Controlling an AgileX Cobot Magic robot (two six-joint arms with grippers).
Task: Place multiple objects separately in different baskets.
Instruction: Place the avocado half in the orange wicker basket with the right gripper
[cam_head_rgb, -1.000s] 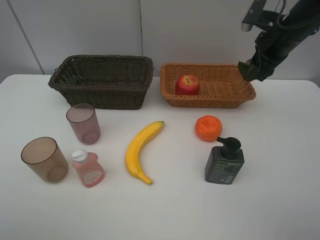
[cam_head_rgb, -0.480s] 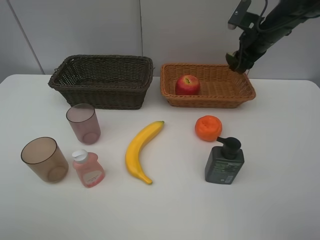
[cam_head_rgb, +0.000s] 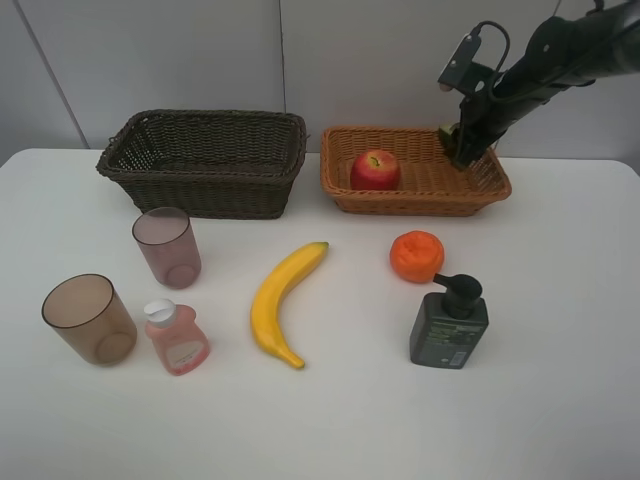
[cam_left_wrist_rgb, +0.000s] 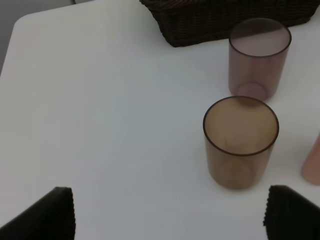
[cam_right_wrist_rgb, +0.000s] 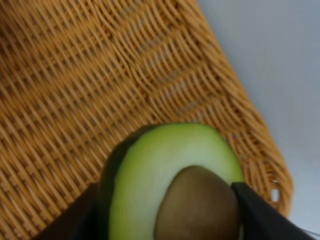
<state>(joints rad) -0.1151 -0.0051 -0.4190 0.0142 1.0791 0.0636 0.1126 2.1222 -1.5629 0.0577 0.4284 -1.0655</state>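
Over the right end of the tan basket (cam_head_rgb: 415, 205), the right gripper (cam_head_rgb: 460, 145) clamps the halved avocado (cam_right_wrist_rgb: 170, 160); I'd lower it close to the weave, clear of the red apple (cam_head_rgb: 375, 170), before letting go.

High cam: you look down from front across whole table (cam_head_rgb: 560, 400), far. Left wrist: low, near, on brown cup (cam_left_wrist_rgb: 240, 142) and dark basket (cam_left_wrist_rgb: 225, 15) (both in high view too). Right wrist: tight on tan basket (cam_right_wrist_rgb: 75, 75), also shared.

— What's on the white table (cam_head_rgb: 560, 400)?
— Dark brown wicker basket (cam_head_rgb: 200, 195), orange-tan wicker basket (cam_head_rgb: 420, 200), pinkish translucent cup (cam_head_rgb: 167, 247), brownish translucent cup (cam_head_rgb: 88, 318), pink bottle (cam_head_rgb: 178, 340), yellow banana (cam_head_rgb: 278, 300), orange tangerine (cam_head_rgb: 416, 255), dark green pump bottle (cam_head_rgb: 448, 325).
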